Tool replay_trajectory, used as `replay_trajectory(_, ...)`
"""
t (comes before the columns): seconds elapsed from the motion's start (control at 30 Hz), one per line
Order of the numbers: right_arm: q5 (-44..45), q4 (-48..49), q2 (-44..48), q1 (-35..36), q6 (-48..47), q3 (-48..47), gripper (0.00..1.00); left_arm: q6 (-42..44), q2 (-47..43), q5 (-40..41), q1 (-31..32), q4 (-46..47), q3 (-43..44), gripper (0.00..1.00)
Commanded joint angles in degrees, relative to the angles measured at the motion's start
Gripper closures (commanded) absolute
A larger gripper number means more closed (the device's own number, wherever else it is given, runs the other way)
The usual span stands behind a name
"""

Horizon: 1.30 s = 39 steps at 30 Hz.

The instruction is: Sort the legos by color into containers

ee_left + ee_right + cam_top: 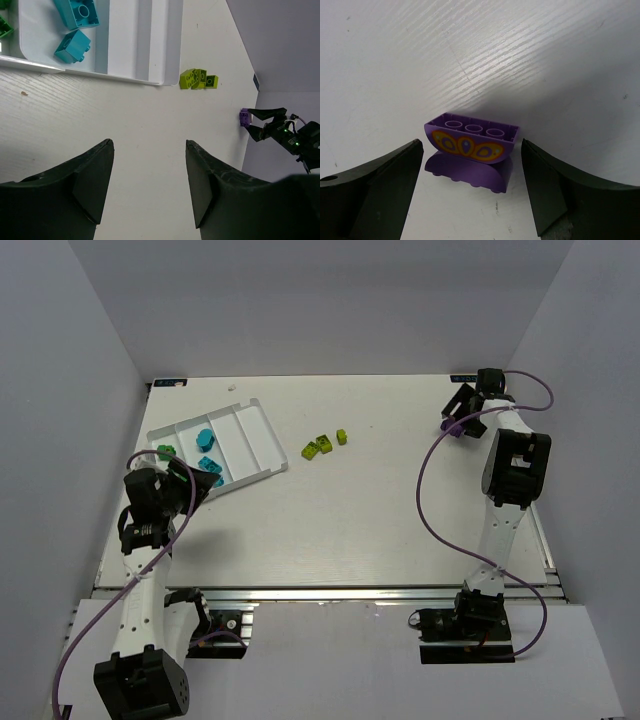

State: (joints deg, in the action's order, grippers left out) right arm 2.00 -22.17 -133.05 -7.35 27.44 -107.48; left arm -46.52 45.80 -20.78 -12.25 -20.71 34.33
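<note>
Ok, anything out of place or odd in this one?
A purple patterned brick sits alone at the far right of the table, between the fingers of the open right tool, well away from the yellow-green bricks mid-table. The white tray also lies askew to the table's edges.

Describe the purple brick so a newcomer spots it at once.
Go to the far right of the table, near the side wall, where the right gripper stands open. The purple brick lies on the table between its fingers. It is the only purple piece, curved, with an orange-yellow pattern on its side, well apart from the yellow-green bricks and the tray.
</note>
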Motion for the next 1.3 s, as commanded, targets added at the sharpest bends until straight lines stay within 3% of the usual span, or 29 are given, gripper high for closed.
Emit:
replay_trajectory(0.0,2.0,1.8,-1.4,0.2,0.7,-2.7,0.17,-0.7,-0.7,0.3,0.3,-0.4,0.1,0.31)
replay_trajectory(0.1,1.7,2.6,-2.2,0.2,0.2,-3.1,0.22,-0.9,0.2,-0.2,0.3,0.1,0.7,0.31)
replay_trajectory(0.3,-2.3,3.9,-1.6,0.1,-1.8,-0.8,0.53,-2.7,1.0,-2.6,2.7,3.1,0.7,0.31)
replay_trajectory(0.33,-6.6,4.2,-1.3,0.1,-2.7,-0.5,0.62,-3.6,1.0,-2.9,3.5,4.8,0.4,0.31)
replay_trajectory(0.5,-19.6,8.5,3.1,0.0,-9.7,3.0,0.83,-6.7,3.1,-3.0,14.1,12.9,-1.4,0.30)
replay_trajectory(0.7,-30.3,16.4,15.6,1.8,-11.4,15.1,0.89,-12.3,5.7,-3.4,22.7,27.5,-4.8,0.28)
replay_trajectory(0.83,-40.8,21.4,23.7,4.6,-11.3,24.8,0.98,-12.3,9.5,-1.6,27.8,34.1,-3.0,0.28)
replay_trajectory(1.07,-52.9,29.6,34.3,11.9,-8.1,33.5,1.00,-13.2,19.8,-0.3,36.7,44.2,1.4,0.27)
replay_trajectory(1.27,-67.5,55.8,37.9,15.3,3.8,36.6,1.00,-19.1,25.3,-2.3,40.2,57.2,2.8,0.27)
